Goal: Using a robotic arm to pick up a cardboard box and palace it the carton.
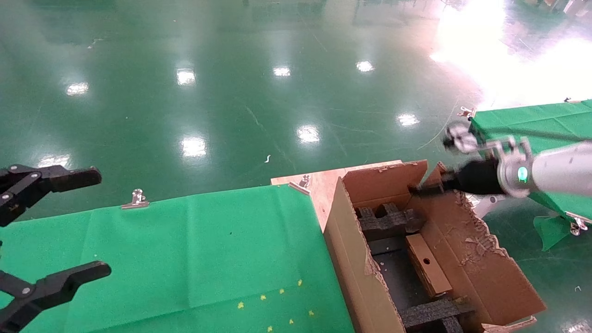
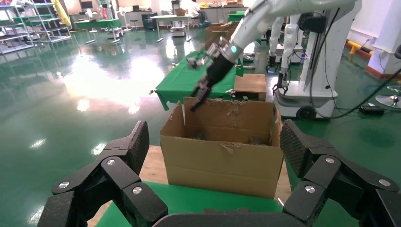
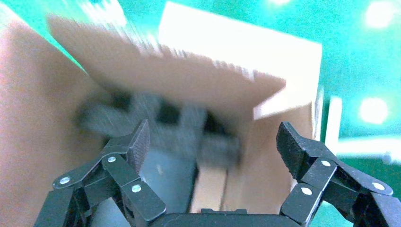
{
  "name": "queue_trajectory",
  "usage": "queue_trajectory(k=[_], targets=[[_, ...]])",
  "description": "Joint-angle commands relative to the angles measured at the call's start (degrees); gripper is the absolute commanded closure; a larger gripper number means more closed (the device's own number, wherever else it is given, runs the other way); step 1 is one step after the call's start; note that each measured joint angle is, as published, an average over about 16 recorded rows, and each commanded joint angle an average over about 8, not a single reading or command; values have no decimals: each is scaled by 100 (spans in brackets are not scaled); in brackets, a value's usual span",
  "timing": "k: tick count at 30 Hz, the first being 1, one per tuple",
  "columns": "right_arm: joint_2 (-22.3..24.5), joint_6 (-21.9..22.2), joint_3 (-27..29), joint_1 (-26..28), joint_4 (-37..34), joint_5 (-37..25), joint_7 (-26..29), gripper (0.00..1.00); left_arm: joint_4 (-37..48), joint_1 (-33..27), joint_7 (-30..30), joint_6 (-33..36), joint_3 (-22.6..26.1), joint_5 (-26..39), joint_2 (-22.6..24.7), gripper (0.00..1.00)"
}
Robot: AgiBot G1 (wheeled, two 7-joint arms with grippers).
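Note:
The large brown carton point(image 1: 351, 259) stands open to the right of the green table, with black foam inserts point(image 1: 386, 222) inside. The small cardboard box point(image 1: 428, 266), round hole facing up, lies inside the carton between the foam pieces. My right arm point(image 1: 555, 171) reaches in from the right. Its gripper point(image 1: 418, 188) hovers at the carton's far torn flap, open and empty. The right wrist view looks down between the open fingers point(image 3: 139, 142) onto foam point(image 3: 179, 123) and the box point(image 3: 210, 187). My left gripper point(image 1: 104, 222) is open and parked at the far left, facing the carton point(image 2: 220, 161).
A green cloth table point(image 1: 185, 249) with metal clips point(image 1: 135, 200) lies left of the carton, on a wooden board point(image 1: 323, 182). A second green-covered table point(image 1: 532, 120) stands behind the right arm. Glossy green floor lies all around. Another robot base point(image 2: 312, 71) stands beyond the carton.

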Motion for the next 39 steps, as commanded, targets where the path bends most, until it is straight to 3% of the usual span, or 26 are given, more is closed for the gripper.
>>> queue_trajectory(k=[1,8,15,27,39], targets=[[63,3,51,246,248,-29,-35,0,0,0,0,0,0,0,0,0],[502,-362,452,682,1542,405,-369,0,0,0,0,0,0,0,0,0],[800,-816,788,746,2324,994,-644,0,1,1,0,-1,0,-2,-1,0],[778,-886,944,619,2320,997,-661,0,1,1,1,-2,0,-2,-1,0],[633,-1512,2393,-304,2634,910,-957,0,1,1,1,-2,0,-3,-1,0]])
